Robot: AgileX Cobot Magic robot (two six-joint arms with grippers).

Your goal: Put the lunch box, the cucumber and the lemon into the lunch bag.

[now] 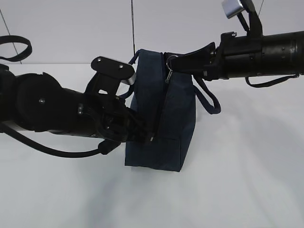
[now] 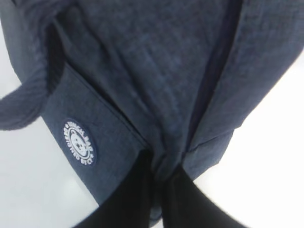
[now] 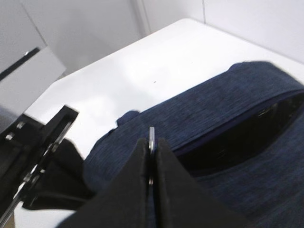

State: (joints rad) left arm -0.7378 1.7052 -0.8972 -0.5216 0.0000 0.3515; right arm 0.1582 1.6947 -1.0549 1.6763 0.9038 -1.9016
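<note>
Navy lunch bag [image 1: 161,114]: my left gripper [image 2: 160,190] is pinching its side fabric, my right gripper [image 3: 151,156] is clenching the ring pull [image 3: 151,137]; I'm drawing steadily along the zipper line

side exterior, close wrists, shared lunch bag [image 1: 161,114]

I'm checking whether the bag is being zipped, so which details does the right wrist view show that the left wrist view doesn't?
Only the right wrist view shows the lunch bag's dark, partly open mouth, the right pincer shut on a thin silver zipper pull, and the left arm. Only the left wrist view shows a round white logo patch and the left pincer pinching a fabric fold. Both show navy fabric on a white table.
</note>
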